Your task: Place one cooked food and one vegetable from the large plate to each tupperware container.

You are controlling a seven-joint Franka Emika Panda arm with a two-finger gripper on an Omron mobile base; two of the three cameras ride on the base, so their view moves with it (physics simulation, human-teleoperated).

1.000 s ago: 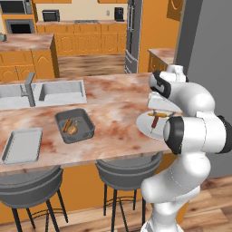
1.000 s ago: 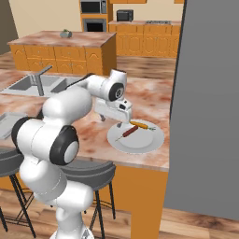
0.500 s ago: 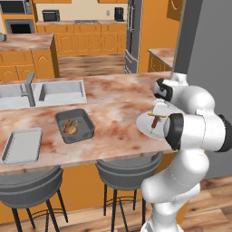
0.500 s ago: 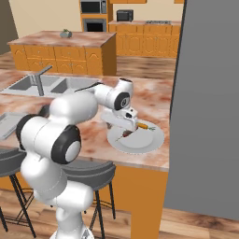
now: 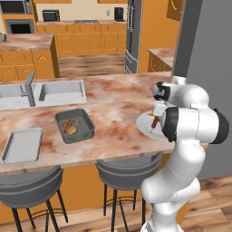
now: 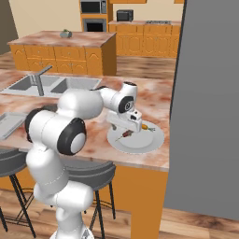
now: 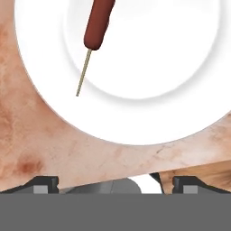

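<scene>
The large plate [image 6: 144, 142] [image 5: 144, 126] [image 7: 144, 108] lies white and round near the counter's right end. On it rest a brown sausage on a thin stick [image 7: 97, 23] [image 6: 125, 135] [image 5: 155, 122] and an orange carrot [image 6: 147, 127]. My gripper [image 6: 125, 127] [image 5: 157, 116] [image 7: 115, 184] hangs open just above the plate's near rim, short of the sausage, with nothing between its fingers. The deep dark-grey tupperware container [image 5: 74, 125] holds a sausage stick and a brown piece. The shallow light-grey tupperware container [image 5: 21, 145] [image 6: 6, 124] lies farther left.
A double steel sink [image 5: 59, 90] with a faucet [image 5: 29, 88] is set behind the tub. A tall grey panel [image 5: 208, 68] stands right of the plate. Two stools [image 5: 129, 170] sit under the counter's front edge.
The hand has swung toward the right and dropped lower over the plate, staying open. Plate, food and containers have not moved.
</scene>
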